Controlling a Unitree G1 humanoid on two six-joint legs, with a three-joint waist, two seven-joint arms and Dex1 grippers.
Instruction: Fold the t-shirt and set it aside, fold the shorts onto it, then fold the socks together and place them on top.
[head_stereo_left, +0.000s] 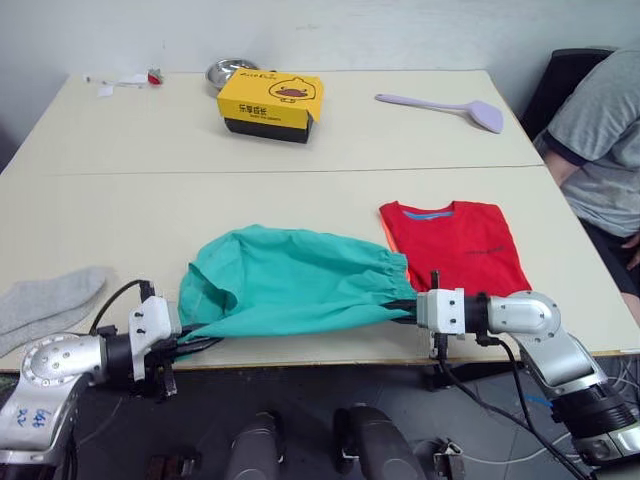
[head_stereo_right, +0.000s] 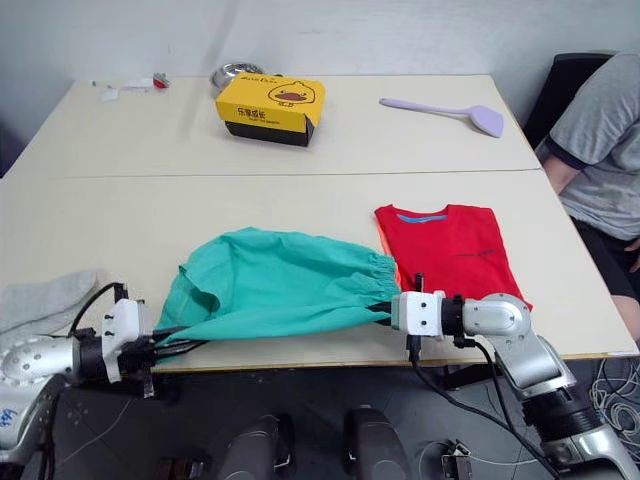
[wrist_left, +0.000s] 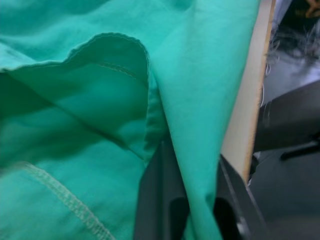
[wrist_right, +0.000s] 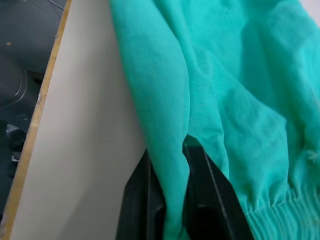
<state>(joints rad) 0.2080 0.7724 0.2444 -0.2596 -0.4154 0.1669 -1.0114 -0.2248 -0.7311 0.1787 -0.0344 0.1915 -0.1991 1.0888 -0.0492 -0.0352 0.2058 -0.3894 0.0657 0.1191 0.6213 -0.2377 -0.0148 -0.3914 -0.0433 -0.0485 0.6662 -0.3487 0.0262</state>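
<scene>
Teal shorts (head_stereo_left: 290, 285) lie at the bench (head_stereo_left: 300, 190) front edge, beside the folded t-shirt (head_stereo_left: 455, 245). Left gripper (head_stereo_left: 190, 345) and right gripper (head_stereo_left: 400, 308) jaws each pinch the near hem. Risk: a shallow pinch could slip, dropping the fabric off the edge.

I am seeing bare worktop (head_stereo_left: 150, 220) lying open between the shorts (head_stereo_left: 290, 280) and the yellow box (head_stereo_left: 270, 105), so an end effector could pass there. The t-shirt (head_stereo_left: 455, 245) is sitting just beside the shorts on the right, the socks (head_stereo_left: 45, 300) are occupying the near left edge, and a person (head_stereo_left: 600, 150) is crowding the right side.
</scene>
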